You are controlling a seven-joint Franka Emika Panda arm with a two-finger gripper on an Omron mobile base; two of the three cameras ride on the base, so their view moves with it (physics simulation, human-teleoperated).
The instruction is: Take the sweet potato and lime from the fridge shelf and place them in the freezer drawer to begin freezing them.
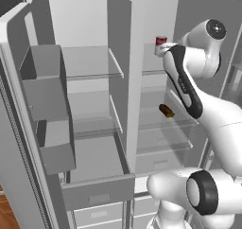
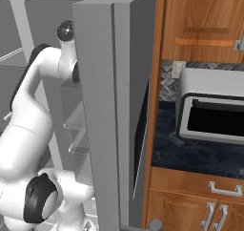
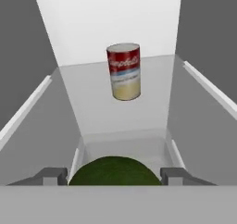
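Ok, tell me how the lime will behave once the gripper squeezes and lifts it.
The lime is a glossy ball, so it may slip between the fingertips unless they close across its widest part. Being round, it would probably roll along the shelf if nudged or dropped. It looks small and firm, so likely light and unlikely to deform.

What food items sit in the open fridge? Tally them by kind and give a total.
Red-and-white can: 1
Dark green round lime, between the fingertips: 1
Reddish-brown oblong sweet potato: 1
Total: 3
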